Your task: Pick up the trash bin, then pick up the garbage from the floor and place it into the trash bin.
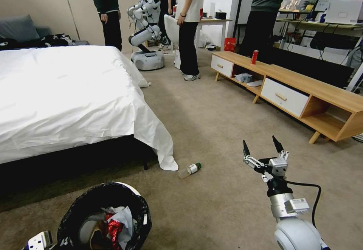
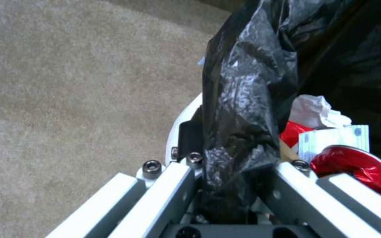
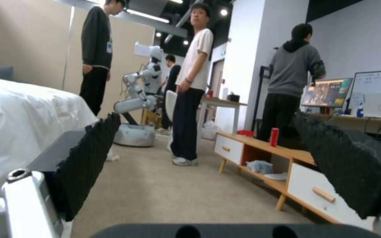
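Nearest the head camera, the round white-rimmed trash bin (image 1: 104,214) lined with crinkled black plastic is held by the left pincer (image 2: 226,185), clenched on rim and liner; tissues, a red-white packet and a crushed red can are noted inside. One clear plastic bottle with green cap (image 1: 189,170) is seen lying on the carpeted floor, beside the hanging corner of the white bed sheet (image 1: 166,159). Right pincer (image 1: 263,148) is released, empty, raised. Bottle lies left of it and slightly farther from the robot, long axis running obliquely, cap pointing away; the right arm is judged nearer.
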Motion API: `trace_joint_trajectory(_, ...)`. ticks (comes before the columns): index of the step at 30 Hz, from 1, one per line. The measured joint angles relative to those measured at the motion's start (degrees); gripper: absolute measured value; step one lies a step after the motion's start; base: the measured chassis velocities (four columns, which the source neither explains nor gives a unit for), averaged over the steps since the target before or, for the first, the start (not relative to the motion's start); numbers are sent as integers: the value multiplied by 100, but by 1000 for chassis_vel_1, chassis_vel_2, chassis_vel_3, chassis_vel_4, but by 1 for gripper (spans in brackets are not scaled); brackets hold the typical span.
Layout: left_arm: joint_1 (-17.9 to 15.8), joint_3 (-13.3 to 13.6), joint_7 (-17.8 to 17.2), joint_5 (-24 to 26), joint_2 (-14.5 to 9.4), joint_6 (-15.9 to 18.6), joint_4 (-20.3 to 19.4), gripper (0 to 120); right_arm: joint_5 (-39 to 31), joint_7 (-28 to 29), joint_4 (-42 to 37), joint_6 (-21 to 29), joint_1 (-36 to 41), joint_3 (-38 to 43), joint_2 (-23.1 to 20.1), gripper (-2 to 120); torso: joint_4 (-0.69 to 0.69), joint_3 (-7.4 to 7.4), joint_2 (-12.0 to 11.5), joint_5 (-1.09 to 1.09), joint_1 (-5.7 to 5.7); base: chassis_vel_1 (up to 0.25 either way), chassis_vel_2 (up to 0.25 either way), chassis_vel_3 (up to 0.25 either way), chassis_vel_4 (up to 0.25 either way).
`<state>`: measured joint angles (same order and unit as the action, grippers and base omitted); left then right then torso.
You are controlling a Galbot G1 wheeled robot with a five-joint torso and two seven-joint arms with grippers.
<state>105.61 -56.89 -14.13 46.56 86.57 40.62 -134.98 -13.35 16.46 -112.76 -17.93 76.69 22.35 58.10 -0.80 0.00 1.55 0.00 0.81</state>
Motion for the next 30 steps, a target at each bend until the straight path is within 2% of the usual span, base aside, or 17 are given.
trace_joint_trajectory(17,49,-24,5,8,-19,-2,-49,0,131,19,-33,14,68,59,-7,100,1,-1,0,0,0,-15,13,18,-14)
trace_joint_trajectory(30,45,-54,4,33,-24,-2,-60,0,131,10,3,22,34,25,-2,100,1,0,0,2,0,-139,142,138,-140)
